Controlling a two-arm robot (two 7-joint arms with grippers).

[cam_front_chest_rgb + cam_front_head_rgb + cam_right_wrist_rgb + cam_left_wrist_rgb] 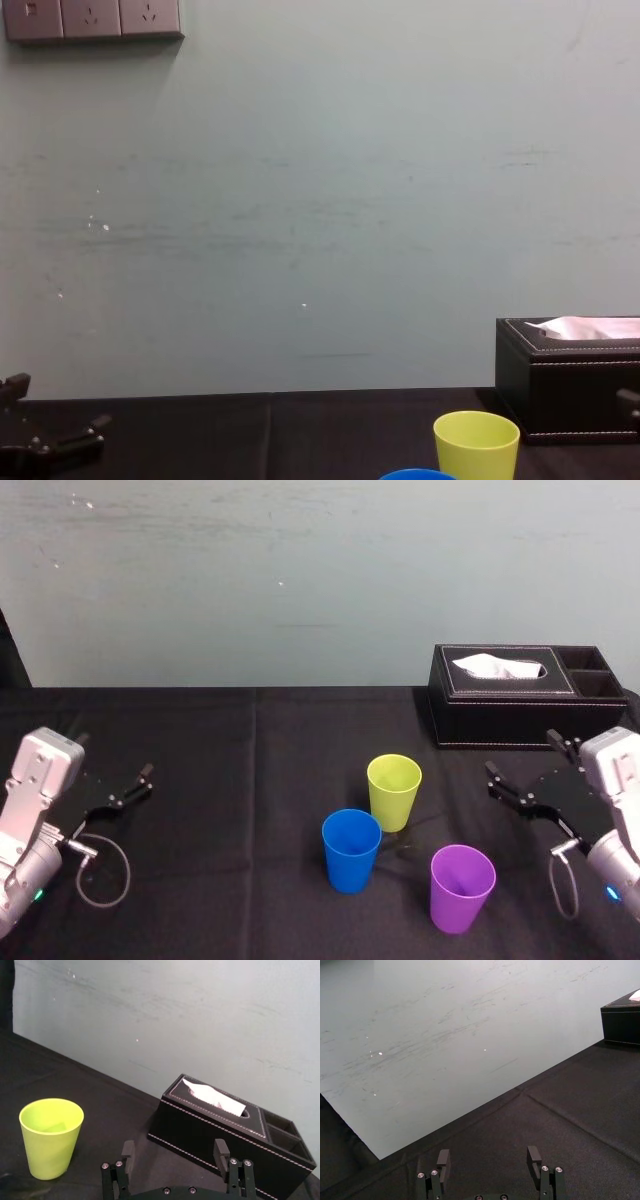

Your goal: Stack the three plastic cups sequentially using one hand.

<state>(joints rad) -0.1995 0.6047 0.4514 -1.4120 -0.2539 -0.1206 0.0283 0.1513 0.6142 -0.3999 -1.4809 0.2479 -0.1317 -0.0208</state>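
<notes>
We find all three cups standing upright and apart on the black worktop [200, 880], right of its middle. The yellow-green cup [394, 790] is farthest back, the blue cup [351, 848] is just nearer and toward the left edge, and the purple cup [462, 885] is closest to the near edge. Nothing is stacked yet. The right pincer [174, 1149] hovers by the right edge, spread wide and empty, near the tissue box [520, 695] at the far edge. The left pincer [488, 1154], likewise spread and empty, sits parked near the left edge. We judge the first pick is still to come. We'd grip one cup's wall just under the rim (lightly, since the plastic looks slick), lift it clear, centre it over its neighbour and lower it straight.
</notes>
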